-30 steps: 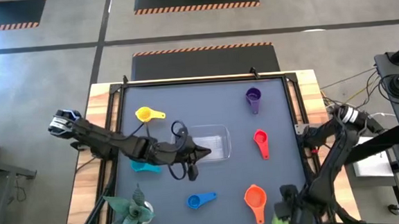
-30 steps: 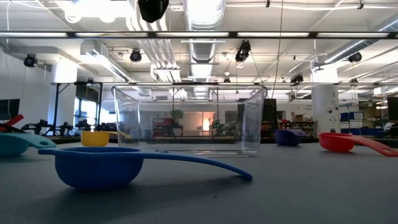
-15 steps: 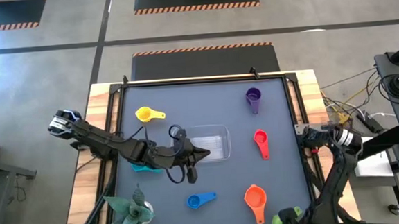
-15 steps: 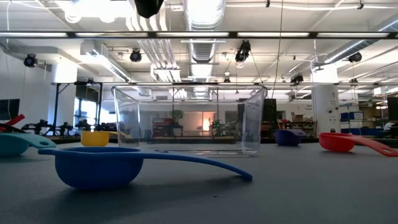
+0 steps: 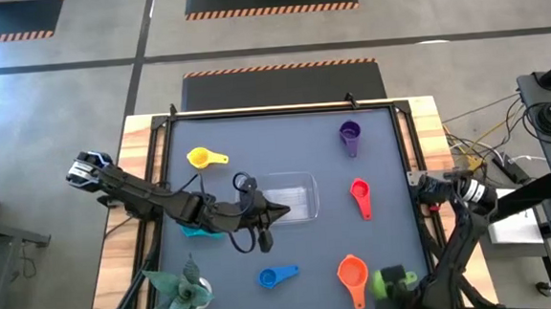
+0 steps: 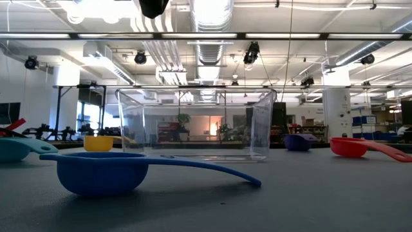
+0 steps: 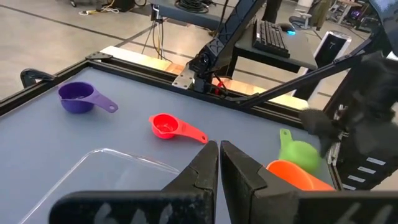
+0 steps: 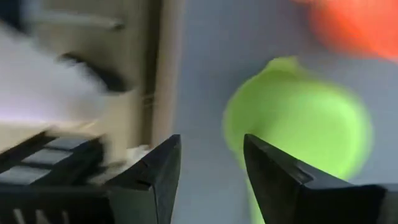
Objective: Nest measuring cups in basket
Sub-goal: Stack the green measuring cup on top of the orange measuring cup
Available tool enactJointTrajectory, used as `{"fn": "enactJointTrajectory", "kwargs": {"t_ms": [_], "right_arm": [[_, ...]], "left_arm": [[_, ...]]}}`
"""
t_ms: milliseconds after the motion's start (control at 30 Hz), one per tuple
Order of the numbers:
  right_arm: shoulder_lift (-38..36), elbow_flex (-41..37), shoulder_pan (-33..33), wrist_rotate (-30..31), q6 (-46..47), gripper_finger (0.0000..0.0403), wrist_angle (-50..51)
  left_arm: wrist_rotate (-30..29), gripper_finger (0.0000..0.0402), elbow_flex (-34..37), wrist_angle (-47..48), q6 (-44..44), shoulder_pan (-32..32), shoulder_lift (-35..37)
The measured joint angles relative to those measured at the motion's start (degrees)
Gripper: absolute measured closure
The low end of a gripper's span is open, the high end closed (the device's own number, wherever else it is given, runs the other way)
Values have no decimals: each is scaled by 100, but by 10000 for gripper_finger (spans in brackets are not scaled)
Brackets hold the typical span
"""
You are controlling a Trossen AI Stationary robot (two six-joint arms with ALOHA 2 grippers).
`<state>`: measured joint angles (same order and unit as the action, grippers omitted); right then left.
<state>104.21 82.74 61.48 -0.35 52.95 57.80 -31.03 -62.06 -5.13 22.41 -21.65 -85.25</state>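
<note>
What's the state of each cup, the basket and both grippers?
Basket: empty, upright.
Yellow cup, purple cup, red cup, blue cup, orange cup: loose on the table.
Teal cup: under the left arm.
Green cup: near the right gripper.
Left gripper: shut, empty.
Right gripper: open.

The basket sits at mid-table. Cups lie around it, all apart from it: one to its far left, one to its far right, one just right. Two cups lie at the near side. Another cup lies under the left arm. A seventh cup sits at the near right corner. A plant stands at the near left corner.
</note>
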Motion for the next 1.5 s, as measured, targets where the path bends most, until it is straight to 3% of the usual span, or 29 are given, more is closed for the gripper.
{"fn": "enactJointTrajectory", "kwargs": {"t_ms": [200, 467, 600, 733, 1067, 1500], "right_arm": [[-364, 0, -165, 1276, 411, 241, 1323], [-875, 0, -59, 1886, 1241, 224, 1427], [-866, 0, 99, 1890, 1216, 191, 1172], [-818, -116, 77, 1749, 1871, 144, 1170], [-840, -1030, 58, 1270, 1861, 43, 343], [-864, -1877, -64, 1080, 1677, 34, -741]], "left_arm": [[0, 402, 7, 2, 0, 0, 0], [-2, 402, 37, 3, -2, 0, 0], [-2, 402, 39, 2, -2, 0, 0], [-2, 402, 39, 1, -2, 0, 2], [-4, 402, 39, -4, -8, 0, 2], [-9, 402, 39, -2, -42, 0, 2]]}}
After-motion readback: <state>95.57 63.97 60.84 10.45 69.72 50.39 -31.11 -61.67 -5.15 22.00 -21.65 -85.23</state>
